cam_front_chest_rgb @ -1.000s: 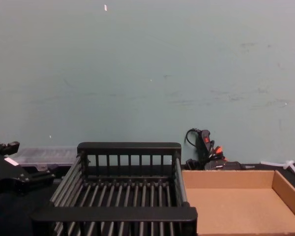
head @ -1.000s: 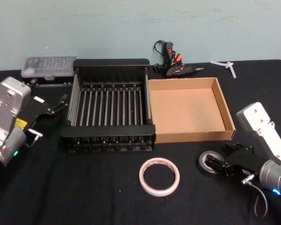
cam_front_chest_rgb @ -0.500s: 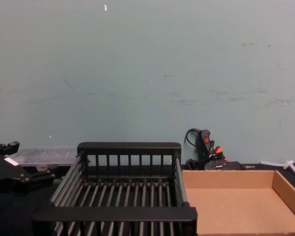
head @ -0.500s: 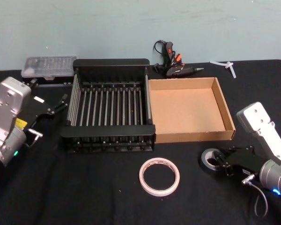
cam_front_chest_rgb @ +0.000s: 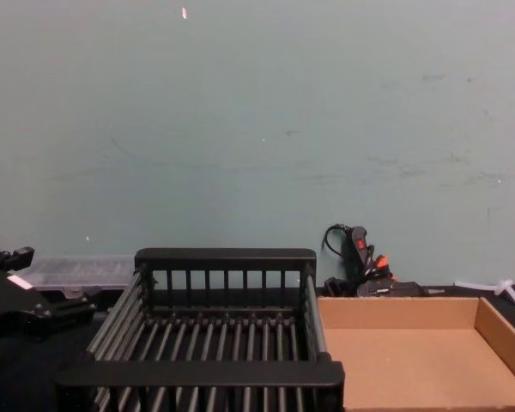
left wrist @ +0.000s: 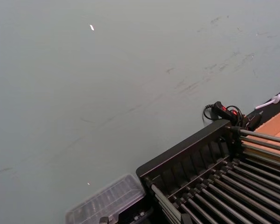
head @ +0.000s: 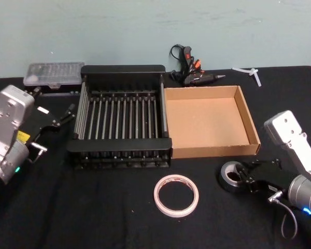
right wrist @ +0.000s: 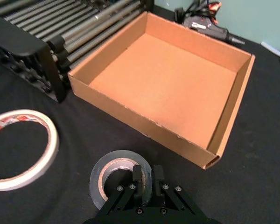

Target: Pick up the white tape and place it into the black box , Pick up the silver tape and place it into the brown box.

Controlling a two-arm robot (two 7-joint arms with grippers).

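The silver tape (head: 227,174) (right wrist: 119,156) lies on the black cloth in front of the brown box's (head: 215,151) (right wrist: 130,116) right corner. My right gripper (head: 244,179) (right wrist: 148,179) is shut on the roll's near wall, one finger in the hole and one outside. The white tape (head: 157,196) (right wrist: 51,142) lies flat to its left, in front of the gap between the boxes. The black box (head: 122,69) (cam_front_chest_rgb: 226,256) stands left of the brown box, touching it. My left gripper (head: 65,115) is parked left of the black box.
A glue gun (head: 189,67) with its cable lies behind the boxes. A clear plastic case (head: 54,73) sits at the back left and a white plastic piece (head: 251,71) at the back right. Both boxes hold nothing.
My right gripper's fingers have closed on the silver tape's wall, and the roll has shifted slightly. The left arm and the white tape have stayed still.
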